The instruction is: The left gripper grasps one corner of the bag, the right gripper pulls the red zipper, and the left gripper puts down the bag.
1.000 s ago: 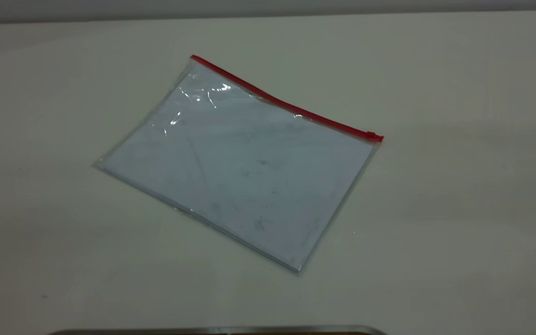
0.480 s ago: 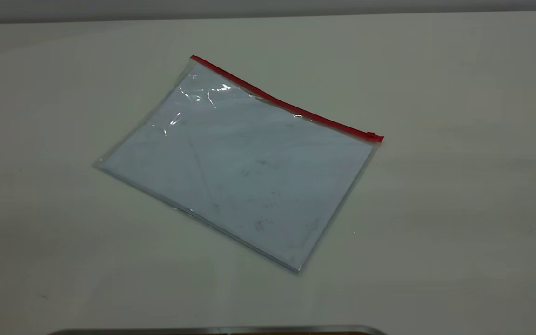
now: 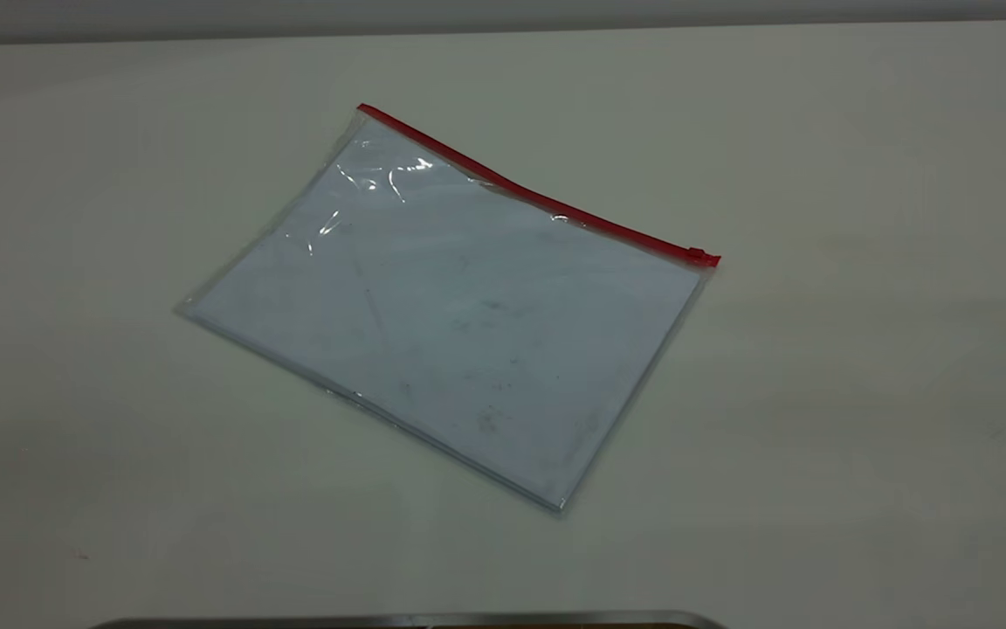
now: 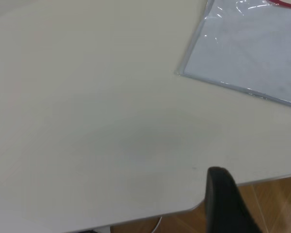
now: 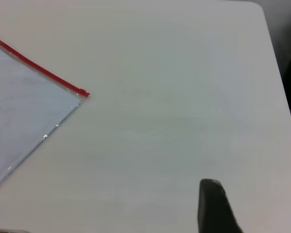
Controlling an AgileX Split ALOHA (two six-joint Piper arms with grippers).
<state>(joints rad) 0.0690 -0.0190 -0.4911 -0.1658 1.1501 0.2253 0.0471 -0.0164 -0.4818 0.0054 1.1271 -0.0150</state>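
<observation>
The bag lies flat on the white table, a clear pouch with white paper inside. The red zipper runs along its far long edge, with the slider tab at the right end. Neither gripper shows in the exterior view. In the left wrist view the left gripper is open and empty at the table's edge, well apart from the bag's near corner. In the right wrist view the right gripper is open and empty above bare table, far from the slider tab.
A grey metal edge runs along the bottom of the exterior view. The left wrist view shows the table's rounded front corner with wooden floor beyond it. The right wrist view shows the table's far corner.
</observation>
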